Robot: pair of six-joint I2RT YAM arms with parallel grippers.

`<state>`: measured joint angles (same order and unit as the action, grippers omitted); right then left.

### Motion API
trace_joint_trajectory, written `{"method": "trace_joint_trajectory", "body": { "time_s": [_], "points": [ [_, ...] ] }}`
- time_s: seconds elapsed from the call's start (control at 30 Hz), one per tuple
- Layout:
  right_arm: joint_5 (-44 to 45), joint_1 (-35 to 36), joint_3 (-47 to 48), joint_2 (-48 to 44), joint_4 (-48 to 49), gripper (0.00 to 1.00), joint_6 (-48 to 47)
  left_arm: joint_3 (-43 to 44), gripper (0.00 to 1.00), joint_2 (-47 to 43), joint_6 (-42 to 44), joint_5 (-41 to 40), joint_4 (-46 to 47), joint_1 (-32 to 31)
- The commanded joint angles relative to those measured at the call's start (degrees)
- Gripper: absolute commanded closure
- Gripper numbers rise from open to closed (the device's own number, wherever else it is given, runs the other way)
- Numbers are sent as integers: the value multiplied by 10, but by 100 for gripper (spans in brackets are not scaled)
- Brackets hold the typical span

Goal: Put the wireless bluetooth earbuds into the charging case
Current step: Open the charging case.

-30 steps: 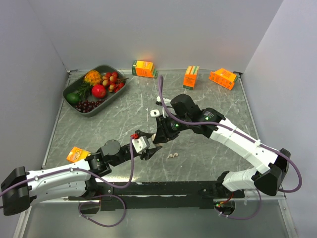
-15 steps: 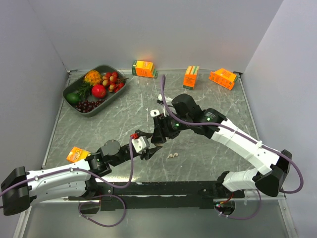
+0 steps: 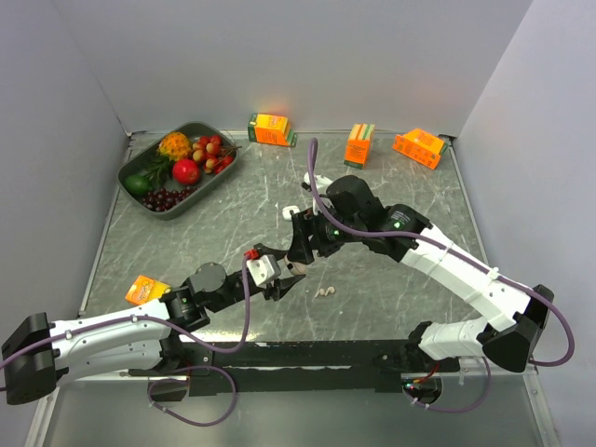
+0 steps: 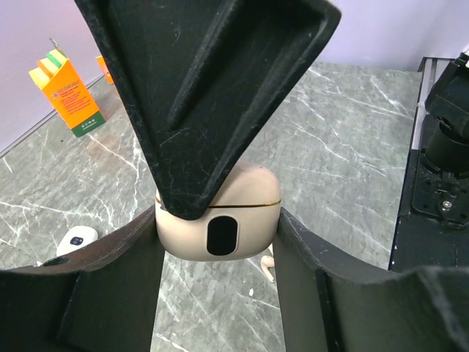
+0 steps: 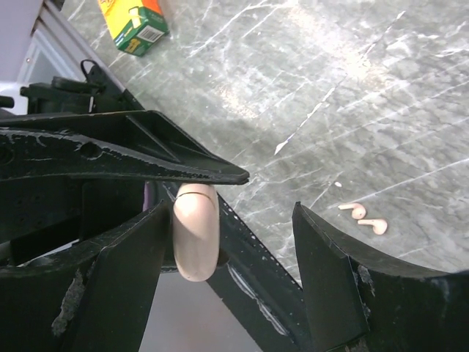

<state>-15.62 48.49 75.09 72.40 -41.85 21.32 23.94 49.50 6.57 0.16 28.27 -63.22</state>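
Two earbuds (image 5: pixel 355 211) lie flat, stems parallel; left jaws grip case (image 4: pixel 220 224), right jaws released.

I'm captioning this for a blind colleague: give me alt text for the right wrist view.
The right gripper, jaws open, straddles a beige charging case held by the left gripper. Two pale earbuds lie on the marble table toward the frame's right side; an orange juice carton sits in its upper left corner.
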Motion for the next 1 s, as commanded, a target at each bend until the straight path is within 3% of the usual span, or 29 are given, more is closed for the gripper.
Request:
{"method": "trace_joint_trajectory", "body": {
  "time_s": [0.0, 0.97],
  "points": [
    [21, -3, 10, -18, -4, 24, -8, 8, 99, -10, -8, 4, 28, -1],
    [38, -29, -7, -57, -14, 24, -7, -4, 99, -40, -7, 0, 24, -1]
  ]
}}
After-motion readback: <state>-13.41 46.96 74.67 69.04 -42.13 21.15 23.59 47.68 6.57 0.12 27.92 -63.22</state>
